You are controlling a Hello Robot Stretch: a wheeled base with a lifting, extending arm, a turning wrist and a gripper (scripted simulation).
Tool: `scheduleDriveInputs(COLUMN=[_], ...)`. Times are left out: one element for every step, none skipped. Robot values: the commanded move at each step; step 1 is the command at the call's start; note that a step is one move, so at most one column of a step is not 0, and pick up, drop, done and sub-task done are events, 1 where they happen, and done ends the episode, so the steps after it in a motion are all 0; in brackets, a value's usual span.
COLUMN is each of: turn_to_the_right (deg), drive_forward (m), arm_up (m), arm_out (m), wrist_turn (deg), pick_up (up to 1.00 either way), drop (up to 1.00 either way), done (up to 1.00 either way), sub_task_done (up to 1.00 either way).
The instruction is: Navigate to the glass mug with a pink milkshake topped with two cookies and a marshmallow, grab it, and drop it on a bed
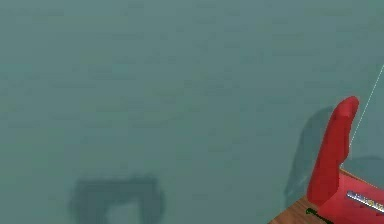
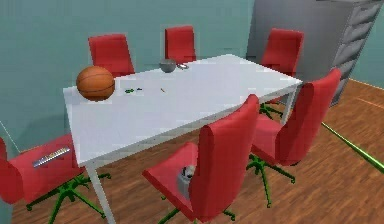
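Observation:
A white table [image 2: 190, 110] stands in the middle of the arm side view, ringed by red chairs. On its far side sits a small grey cup-like thing [image 2: 168, 67]. An orange basketball [image 2: 96, 82] rests near the table's left end, with a few tiny dark bits [image 2: 140, 92] beside it. A small grey and white object [image 2: 187, 178] lies on the seat of the nearest red chair [image 2: 225, 150].
A teal wall [image 1: 170, 90] fills the space close ahead, with a red chair [image 1: 335, 150] at the forward view's right edge. A grey cabinet [image 2: 330, 35] stands behind the table at the right. A long silver item [image 2: 50, 157] lies on the left chair. The floor is wood [image 2: 350, 190].

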Motion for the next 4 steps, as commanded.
scheduleDriveInputs(turn_to_the_right=[0.0,0.0,0.0,0.0], drive_forward=[0.0,0.0,0.0,0.0], arm_up=[0.08,0.0,0.0,0.0], arm_out=[0.0,0.36,0.0,0.0], wrist_turn=[0.0,0.0,45.0,45.0], pick_up=[0.0,0.0,0.0,0.0], drop=[0.0,0.0,0.0,0.0], done=[0.0,0.0,0.0,0.0], sub_task_done=[0.0,0.0,0.0,0.0])
